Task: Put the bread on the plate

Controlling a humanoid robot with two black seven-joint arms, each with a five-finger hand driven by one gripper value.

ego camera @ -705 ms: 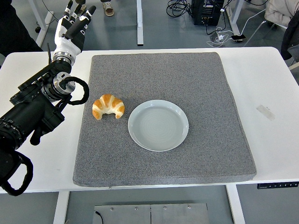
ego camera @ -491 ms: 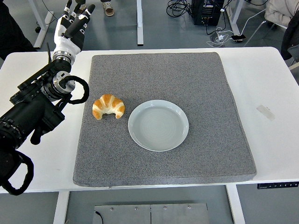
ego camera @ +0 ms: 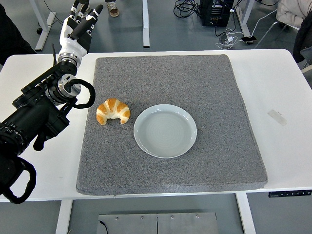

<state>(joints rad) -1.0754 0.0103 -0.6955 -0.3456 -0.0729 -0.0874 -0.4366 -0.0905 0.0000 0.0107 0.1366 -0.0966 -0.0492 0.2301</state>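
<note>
A golden croissant point(ego camera: 112, 111) lies on the grey mat point(ego camera: 204, 83), just left of an empty pale grey plate point(ego camera: 165, 130). The two are close but apart. My left hand point(ego camera: 79, 23) is raised beyond the table's far left edge, well behind the croissant. Its fingers are straight and hold nothing. The black left arm point(ego camera: 36, 109) reaches in from the lower left over the white table. The right arm is out of view.
The mat covers most of the white table point(ego camera: 278, 87). A small strip of tape point(ego camera: 277, 117) lies on the table at the right. Table legs, cables and a black box stand on the floor beyond the far edge.
My left hand and forearm have shifted slightly to the right. The croissant and the plate have not moved.
</note>
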